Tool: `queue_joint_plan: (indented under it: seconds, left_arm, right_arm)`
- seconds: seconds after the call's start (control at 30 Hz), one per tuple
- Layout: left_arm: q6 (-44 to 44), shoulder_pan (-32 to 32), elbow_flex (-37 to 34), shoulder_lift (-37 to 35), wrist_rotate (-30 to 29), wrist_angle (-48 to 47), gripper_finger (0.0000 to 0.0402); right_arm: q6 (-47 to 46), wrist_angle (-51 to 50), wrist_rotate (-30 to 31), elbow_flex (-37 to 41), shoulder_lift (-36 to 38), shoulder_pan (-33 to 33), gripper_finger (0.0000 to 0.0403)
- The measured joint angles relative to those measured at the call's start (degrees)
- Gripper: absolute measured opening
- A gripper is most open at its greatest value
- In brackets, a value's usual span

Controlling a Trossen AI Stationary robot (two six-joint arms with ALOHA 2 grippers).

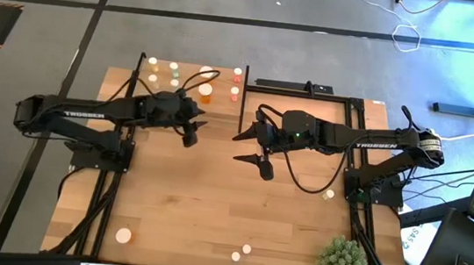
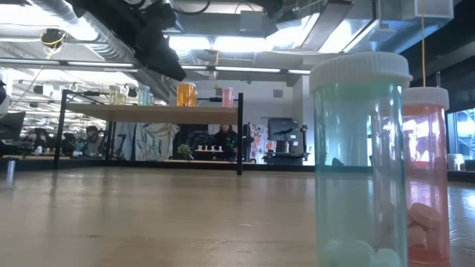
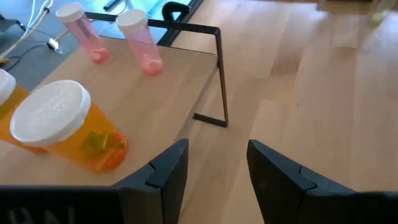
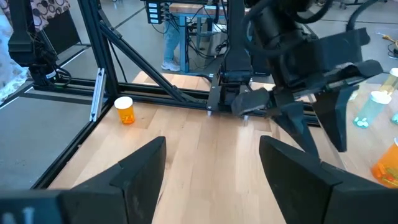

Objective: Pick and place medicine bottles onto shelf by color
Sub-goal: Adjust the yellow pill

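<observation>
My left gripper [image 1: 193, 133] hangs empty by the shelf [image 3: 161, 93], fingers spread; right gripper [image 1: 259, 148] spread too. I'd approach the next bottle [image 1: 124, 236] at a slant.

Two medicine bottles are standing upright close to the camera at the right of the low view: a pale green bottle [image 2: 358, 159] with a white ribbed cap and whitish pills at its bottom, and just behind it a reddish bottle [image 2: 426, 178] with a white cap and pinkish pills. The wooden tabletop [image 2: 163, 215] is stretching away toward the shelf [image 2: 152, 113], which is sitting on thin black posts and carrying several bottles, among them an orange bottle [image 2: 185, 94] and a pink bottle [image 2: 227, 96]. A dark arm [image 2: 141, 33] is hanging in from above at upper left.
</observation>
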State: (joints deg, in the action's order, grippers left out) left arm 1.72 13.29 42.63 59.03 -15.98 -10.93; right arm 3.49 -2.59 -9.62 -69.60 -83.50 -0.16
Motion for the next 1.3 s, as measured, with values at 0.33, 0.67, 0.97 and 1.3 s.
queue_joint_plan:
  seconds: [0.33,0.67,0.97,1.3]
  left_arm:
    - [0.54,3.38,-0.02,2.83,-1.39,1.73,0.0158]
    - [3.55,7.15,-0.04,7.09,-1.16,6.54,0.0158]
    - [7.52,9.99,-0.04,7.39,-0.59,7.73,0.0158]
    - [10.15,13.68,-0.03,7.39,2.18,7.71,0.0159]
  right_arm:
    - [0.0,0.0,0.0,0.0,0.0,0.0,0.0261]
    - [0.0,0.0,-0.01,0.0,0.0,0.0,0.0261]
    - [0.0,0.0,0.0,0.0,0.0,0.0,0.0261]
    - [0.0,0.0,-0.01,0.0,0.0,-0.01,0.0261]
